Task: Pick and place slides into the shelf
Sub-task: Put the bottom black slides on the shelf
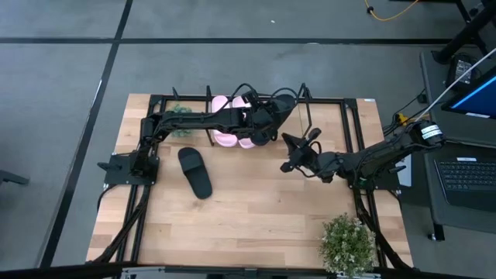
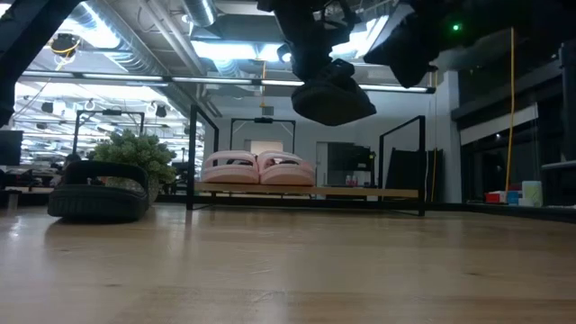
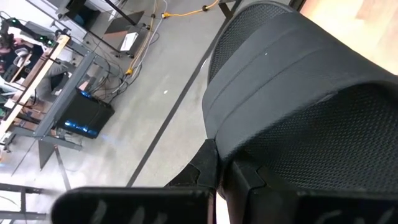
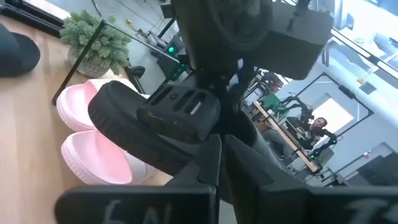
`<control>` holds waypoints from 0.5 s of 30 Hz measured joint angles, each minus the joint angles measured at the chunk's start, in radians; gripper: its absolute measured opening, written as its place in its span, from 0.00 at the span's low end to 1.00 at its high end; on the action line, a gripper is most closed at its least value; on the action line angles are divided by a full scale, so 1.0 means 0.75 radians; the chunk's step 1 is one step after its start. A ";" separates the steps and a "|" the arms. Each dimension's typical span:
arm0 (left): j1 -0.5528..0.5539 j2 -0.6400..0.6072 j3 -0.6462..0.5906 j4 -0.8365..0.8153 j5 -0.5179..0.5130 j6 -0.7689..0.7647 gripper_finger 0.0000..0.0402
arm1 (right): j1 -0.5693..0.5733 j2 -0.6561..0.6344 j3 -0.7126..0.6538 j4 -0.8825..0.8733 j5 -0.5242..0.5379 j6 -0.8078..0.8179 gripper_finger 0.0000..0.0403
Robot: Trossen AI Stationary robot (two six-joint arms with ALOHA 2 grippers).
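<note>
My left gripper [image 1: 262,116] hangs over the shelf [image 1: 341,99] at the table's far side, shut on a black slide [image 2: 335,97] held in the air. Two pale pink slides [image 2: 258,168] sit side by side on the shelf's wooden board [image 2: 360,192], directly below and beside the held slide [image 4: 124,118]. The second black slide [image 1: 195,172] lies sole-down on the tabletop, left of centre. My right gripper [image 1: 285,153] floats shut and empty just near-right of the left gripper, pointing at it. My left gripper pinches the black slide between its two fingers pointing more sideways than down. The slide itself [image 3: 298,93] hides the place of contact, so I cannot tell which part is held. The slide is lifted clear and hangs tilted below the fingers, above the pink slides [image 4: 93,155].
A potted plant [image 1: 349,244] stands at the table's near-right corner, and a smaller plant [image 1: 182,111] at the shelf's left end. The shelf's black wire frame [image 2: 423,162] rises around the board. Bare board [image 2: 396,192] shows right of the pink slides.
</note>
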 joint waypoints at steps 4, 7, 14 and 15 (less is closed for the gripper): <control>0.000 0.000 0.000 0.001 0.000 -0.001 0.00 | -0.018 0.000 -0.001 -0.021 0.001 0.000 0.06; 0.000 0.000 0.000 0.002 0.000 -0.001 0.00 | -0.051 0.000 -0.006 -0.026 0.001 -0.001 0.06; 0.000 0.000 0.000 0.002 0.000 -0.001 0.00 | -0.125 0.000 -0.006 -0.025 -0.094 -0.001 0.12; 0.000 0.000 0.000 0.002 0.000 -0.001 0.00 | -0.132 0.000 -0.007 -0.025 -0.108 -0.001 0.14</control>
